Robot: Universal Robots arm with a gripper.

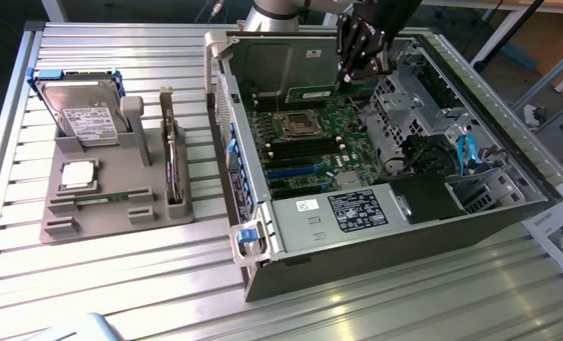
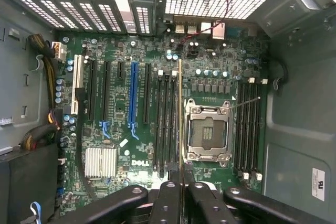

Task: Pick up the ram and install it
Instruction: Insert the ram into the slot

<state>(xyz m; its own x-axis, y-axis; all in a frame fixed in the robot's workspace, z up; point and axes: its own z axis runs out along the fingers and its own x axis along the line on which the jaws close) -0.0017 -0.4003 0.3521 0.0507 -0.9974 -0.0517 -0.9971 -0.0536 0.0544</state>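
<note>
Green ram (image 2: 180, 114) is sitting clenched edge-on in the end effector (image 2: 182, 186). We are worrying that a slight tilt could be steering it off its slot and jamming it beside the processor socket (image 2: 207, 132). It is jutting out ahead of the end effector, seemingly hanging above the motherboard (image 2: 139, 153).

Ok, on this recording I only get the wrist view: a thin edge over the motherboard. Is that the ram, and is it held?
Observer: Yes; side-on the ram is a green stick gripped at one end by the end effector, raised above the motherboard.
Operator: What's outside the case?
Observer: A grey holder beside it, on the exterior view's left.
Operator: Anything on it?
Observer: A hard drive, a silver-topped processor and a dark card on edge.
</note>
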